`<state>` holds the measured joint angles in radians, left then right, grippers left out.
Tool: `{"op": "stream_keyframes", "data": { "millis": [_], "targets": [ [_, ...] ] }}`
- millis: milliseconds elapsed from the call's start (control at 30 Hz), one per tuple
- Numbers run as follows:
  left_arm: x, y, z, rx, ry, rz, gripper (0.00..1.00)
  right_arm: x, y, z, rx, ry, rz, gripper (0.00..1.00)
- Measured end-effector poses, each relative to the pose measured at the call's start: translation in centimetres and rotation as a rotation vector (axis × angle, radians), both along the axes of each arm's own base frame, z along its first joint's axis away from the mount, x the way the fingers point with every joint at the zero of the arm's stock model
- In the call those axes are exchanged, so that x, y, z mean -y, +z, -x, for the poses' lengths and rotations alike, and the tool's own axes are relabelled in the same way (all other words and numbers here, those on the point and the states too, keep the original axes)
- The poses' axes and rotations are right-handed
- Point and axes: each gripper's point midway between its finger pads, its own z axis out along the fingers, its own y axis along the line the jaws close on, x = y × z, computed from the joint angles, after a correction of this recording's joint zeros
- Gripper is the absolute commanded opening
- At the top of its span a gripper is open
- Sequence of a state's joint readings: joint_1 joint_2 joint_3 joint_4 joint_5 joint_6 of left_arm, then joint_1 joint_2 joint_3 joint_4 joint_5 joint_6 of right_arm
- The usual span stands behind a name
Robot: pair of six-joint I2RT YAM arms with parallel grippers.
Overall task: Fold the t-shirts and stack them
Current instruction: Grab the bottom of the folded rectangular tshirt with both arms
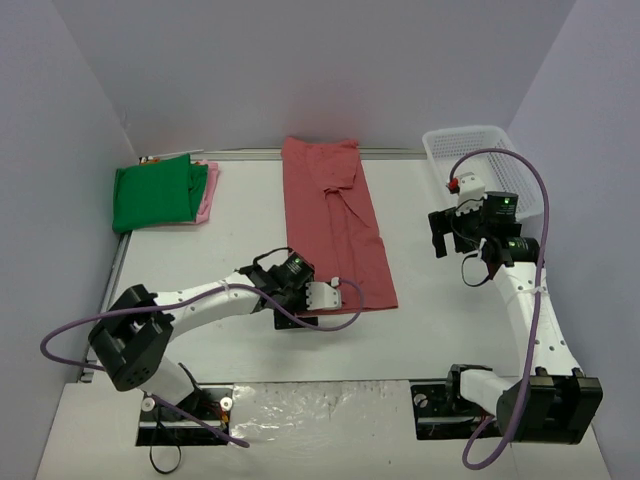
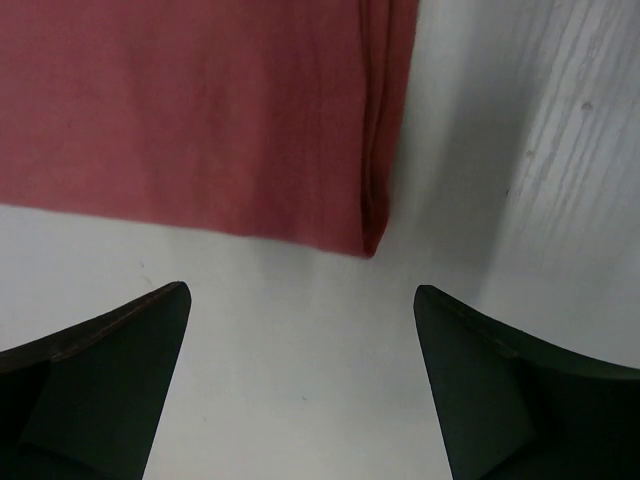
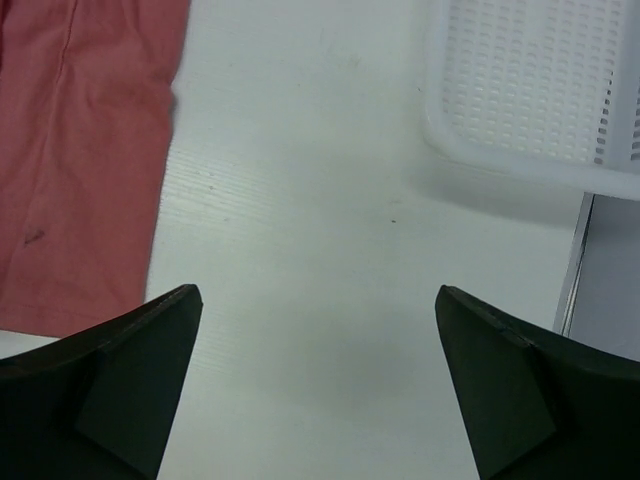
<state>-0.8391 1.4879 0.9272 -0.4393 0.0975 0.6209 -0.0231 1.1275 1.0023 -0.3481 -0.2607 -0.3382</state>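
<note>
Now my left gripper (image 1: pixel 330 295) hovers spread and empty at the near hem of the dusty-red t-shirt (image 1: pixel 335 225), which lies folded into a long strip; I judge it is lined up to pinch that hem; my right gripper (image 1: pixel 447 233) hangs spread and empty right of that shirt; the green t-shirt (image 1: pixel 155 195) lies atop the pink t-shirt (image 1: pixel 209 188), well left of it.

Red t-shirt (image 1: pixel 335 225) was soft matt cloth, lightly creased, with a stitched folded edge. Green t-shirt (image 1: pixel 155 195) and pink t-shirt (image 1: pixel 211 185), far left, were matt cloth too. Basket (image 3: pixel 520 165), far right, was white perforated plastic with a slight sheen. Table (image 1: pixel 440 300) was smooth matt white with faint grain.
</note>
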Motion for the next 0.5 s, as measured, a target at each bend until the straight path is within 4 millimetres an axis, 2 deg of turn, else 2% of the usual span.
{"op": "stream_keyframes", "data": {
  "millis": [133, 333, 500],
  "targets": [
    [1.4, -1.6, 0.2, 0.026, -0.035, -0.007, 0.94, 1.5, -0.3, -0.2, -0.008, -0.046, -0.023, 1.0],
    [2.7, -0.8, -1.4, 0.098, 0.003, 0.061, 0.94, 1.5, -1.0, -0.3, -0.032, -0.042, -0.057, 1.0],
    [3.3, -0.7, -1.5, 0.098, 0.004, 0.088, 0.94, 1.6, -1.5, -0.4, -0.049, -0.042, -0.071, 1.0]
  ]
}}
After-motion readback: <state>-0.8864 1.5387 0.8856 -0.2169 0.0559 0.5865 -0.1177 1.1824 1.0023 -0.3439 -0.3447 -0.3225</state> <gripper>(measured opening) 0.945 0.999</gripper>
